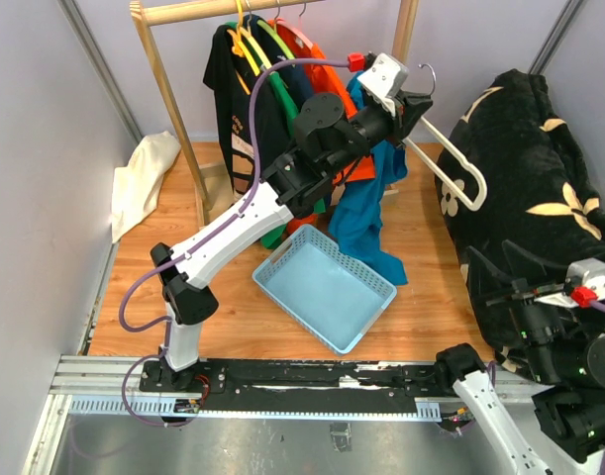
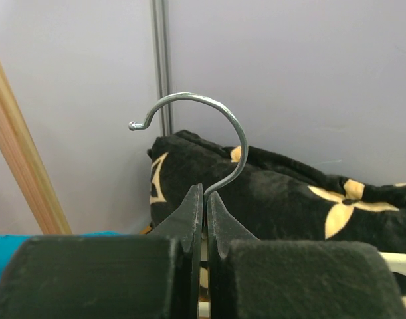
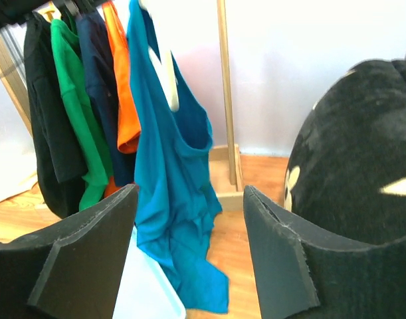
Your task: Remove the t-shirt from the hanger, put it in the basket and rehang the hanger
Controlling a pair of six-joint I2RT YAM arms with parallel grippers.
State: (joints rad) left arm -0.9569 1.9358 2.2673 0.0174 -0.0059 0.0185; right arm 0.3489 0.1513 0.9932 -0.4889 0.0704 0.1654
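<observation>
Top external: teal t-shirt [image 1: 366,213], limp and crumpled, half off white hanger [image 1: 454,150].

Far reach: the left arm [image 1: 233,223] is stretching up and away from its base, elbow folded low, forearm climbing to the right. The left claw [image 1: 413,104] is riding at the top of that reach. In its own wrist view the fingers are pressing together on the wire neck of the hanger [image 2: 237,143], whose hook is standing above the tips. Near right corner: the right arm [image 1: 500,421] is folding in close to its base. The right claw [image 3: 189,193] is gaping, pads well apart, gripping nothing.
</observation>
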